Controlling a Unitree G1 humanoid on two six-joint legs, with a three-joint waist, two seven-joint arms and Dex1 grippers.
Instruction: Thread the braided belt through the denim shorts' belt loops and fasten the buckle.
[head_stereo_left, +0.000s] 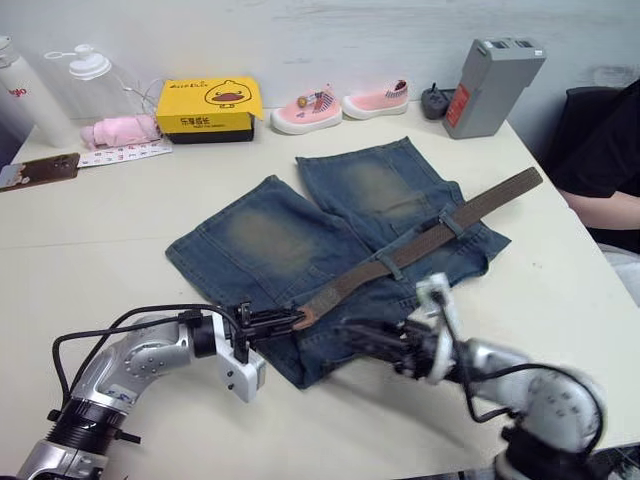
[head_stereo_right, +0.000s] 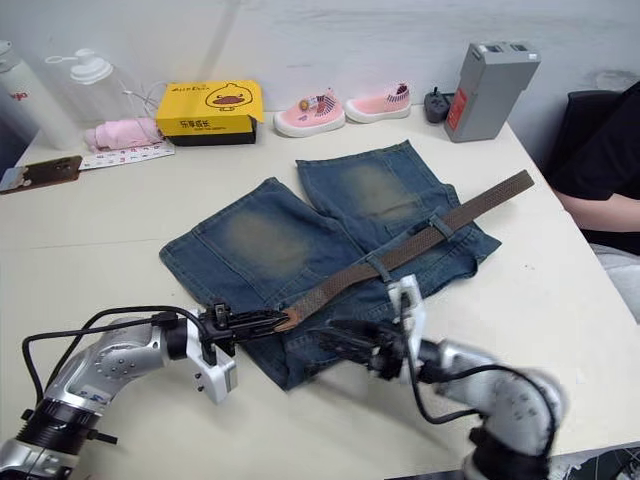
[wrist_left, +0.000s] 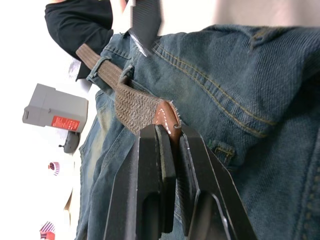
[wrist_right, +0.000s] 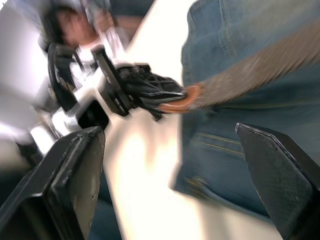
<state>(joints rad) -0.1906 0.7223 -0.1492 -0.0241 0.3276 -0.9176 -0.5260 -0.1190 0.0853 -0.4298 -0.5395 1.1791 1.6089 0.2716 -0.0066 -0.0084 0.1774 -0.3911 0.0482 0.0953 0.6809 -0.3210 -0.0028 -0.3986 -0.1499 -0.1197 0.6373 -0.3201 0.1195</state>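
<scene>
On the near side of the worktop (head_stereo_left: 90, 230), we see the left pincer (head_stereo_left: 285, 322) clenched on the belt's (head_stereo_left: 420, 243) tan tip (wrist_left: 166, 118). The belt runs under loops (head_stereo_left: 392, 266) across the shorts (head_stereo_left: 300, 250) toward the far right. Just right, the right pincer (wrist_right: 170, 170) hovers spread wide, grasping nothing.

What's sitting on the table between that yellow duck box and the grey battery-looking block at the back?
A pair of small pink slip-on shoes, then a small dark grey object right beside the grey block; the yellow box sits to their left in the head views.
</scene>
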